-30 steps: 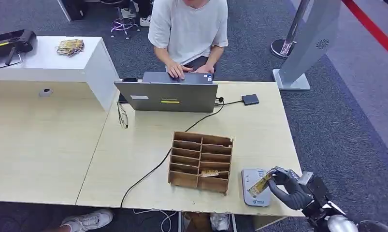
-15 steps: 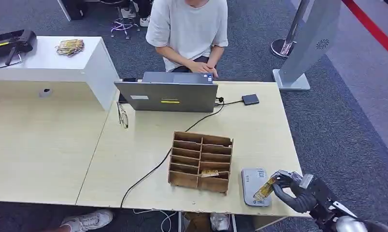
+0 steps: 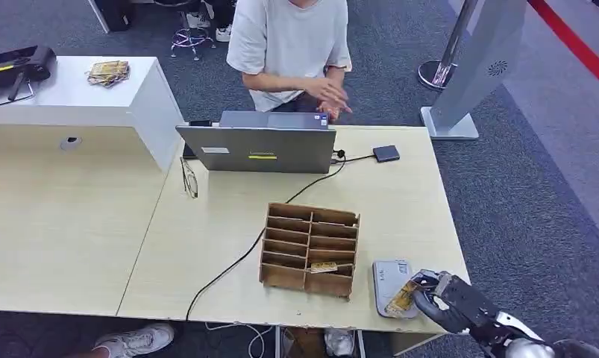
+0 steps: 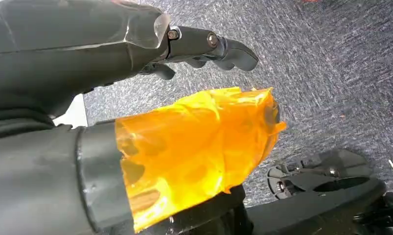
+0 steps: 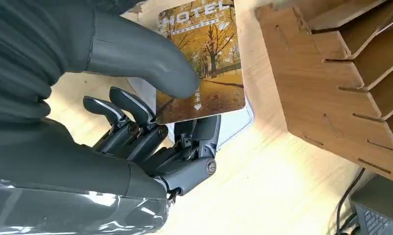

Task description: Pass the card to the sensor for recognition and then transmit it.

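Head view: a wooden slotted organiser (image 3: pixel 309 250) stands on the pale worktop (image 3: pixel 400 201), with one card (image 3: pixel 324 266) lying in a lower right slot. Just beside it, at the near right corner, sits the grey sensor (image 3: pixel 391 287). The right hand (image 3: pixel 449 302) holds the hotel card (image 3: pixel 400 297) tilted over the sensor's right part. Behind stand a laptop (image 3: pixel 257 145) and a seated person (image 3: pixel 292 45); dark grey carpet (image 3: pixel 535 194) surrounds the worktop.

Left wrist view: the left hand (image 4: pixel 150 54) hangs over the carpet with its fingers (image 4: pixel 219 46) stretched out, holding nothing; orange tape wraps its thumb.

Right wrist view: the thumb presses the hotel card against the dark fingers (image 5: pixel 135 122) beneath it. Its long axis runs across the thumb, printed face towards the camera, over the sensor beside the organiser.
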